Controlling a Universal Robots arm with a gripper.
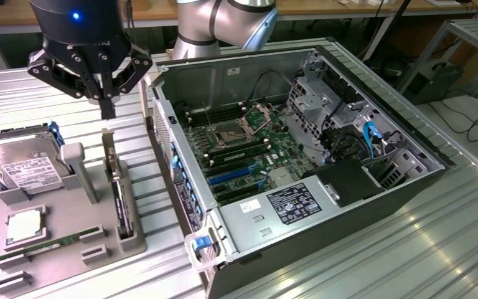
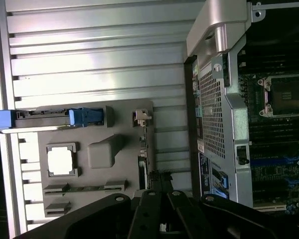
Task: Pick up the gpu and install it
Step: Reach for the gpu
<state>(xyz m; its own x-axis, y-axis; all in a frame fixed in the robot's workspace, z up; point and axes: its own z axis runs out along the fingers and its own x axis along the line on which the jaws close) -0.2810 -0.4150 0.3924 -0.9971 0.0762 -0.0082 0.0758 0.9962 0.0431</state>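
The gpu (image 1: pixel 120 198) stands on edge in a slot of the grey fixture tray (image 1: pixel 73 249), its silver bracket end toward the back. In the wrist view the gpu (image 2: pixel 142 149) appears edge-on as a thin strip with the bracket at one end. My gripper (image 1: pixel 106 111) hangs just above the card's bracket end, fingers shut together and pointing down with nothing between them. The dark fingertips (image 2: pixel 158 178) sit close beside the card's edge in the wrist view.
The tray also holds a silver hard drive (image 1: pixel 25 168), a processor chip (image 1: pixel 23 225) and a green memory stick (image 1: pixel 48 246). The open computer case (image 1: pixel 305 149) lies at the exterior view's right, with blue expansion slots (image 1: pixel 232 177) on its motherboard. Its side wall (image 1: pixel 177 180) stands close to the tray.
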